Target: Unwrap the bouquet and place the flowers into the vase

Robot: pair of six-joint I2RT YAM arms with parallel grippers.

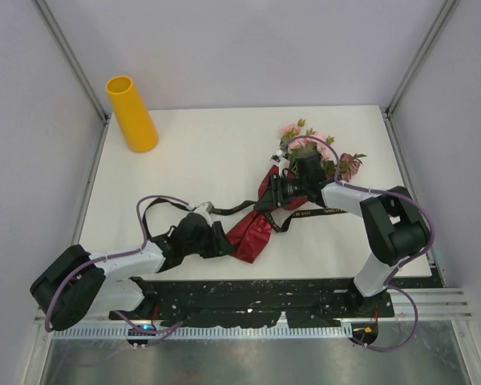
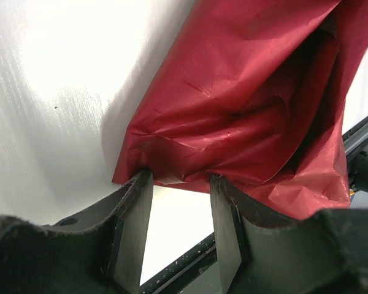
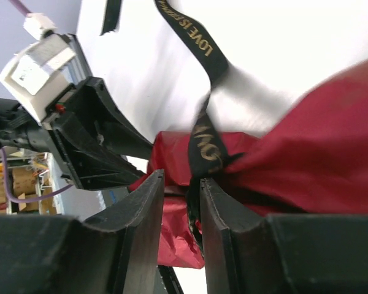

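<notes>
White table (image 1: 224, 152), grey walls (image 1: 248, 48) — metal corner posts (image 1: 70, 56), black base plate (image 1: 248, 301)

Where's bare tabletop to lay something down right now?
Bare: the white tabletop between the tall yellow-orange cylinder vase and the pink flowers. Crowded: near centre, around dark red wrapping paper, black ribbon, left hand and right hand.

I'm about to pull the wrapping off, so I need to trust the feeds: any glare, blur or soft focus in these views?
Top external: even light, soft shadows, all sharp. Left wrist: the table is blown out by glare at upper left, while the red paper is crisp. Right wrist: the ribbon lettering reads clearly, but the paper on the right is smeared.
</notes>
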